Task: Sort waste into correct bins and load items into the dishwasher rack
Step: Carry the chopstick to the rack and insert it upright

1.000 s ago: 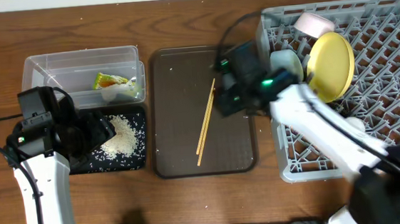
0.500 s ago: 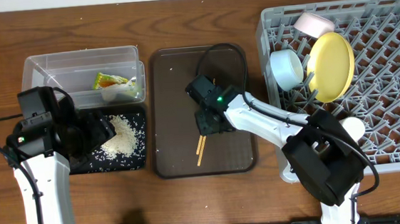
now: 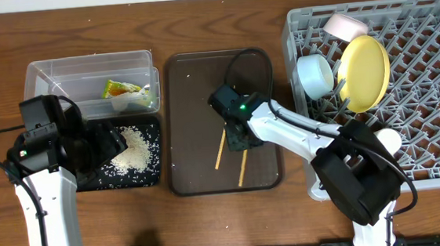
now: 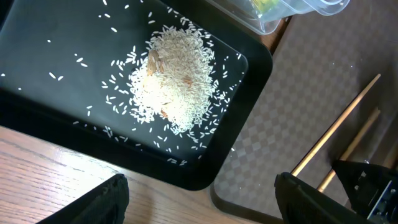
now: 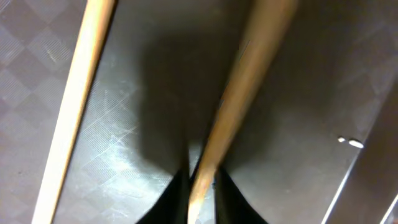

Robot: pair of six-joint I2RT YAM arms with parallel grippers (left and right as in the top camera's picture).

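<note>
Thin wooden chopsticks (image 3: pixel 219 152), two: one pinched by right pincer (image 3: pixel 240 142), other beside it; left pincer (image 4: pixel 200 186) wide; one brown rectangular tray (image 3: pixel 191 102), wooden table (image 3: pixel 196 23).

The wooden table (image 3: pixel 195 3) carries a tub (image 3: pixel 43 74) at ten o'clock, a black tray (image 3: pixel 150 176) just beside it at nine, a brown tray (image 3: pixel 191 102) at centre and a rack (image 3: pixel 437 82) at three.

we see a yellow plate (image 3: pixel 364 71), a light-blue bowl (image 3: pixel 315 75), a grey lattice rack (image 3: pixel 432 122), white rice (image 4: pixel 177 81) speckling a black tray (image 4: pixel 37 93), a green-and-orange wrapper (image 3: pixel 121 88), pale tan chopsticks (image 3: pixel 220 149), a brown tray (image 3: pixel 190 94) faintly chequered, and a brown woodgrain bench (image 3: pixel 196 15).
</note>
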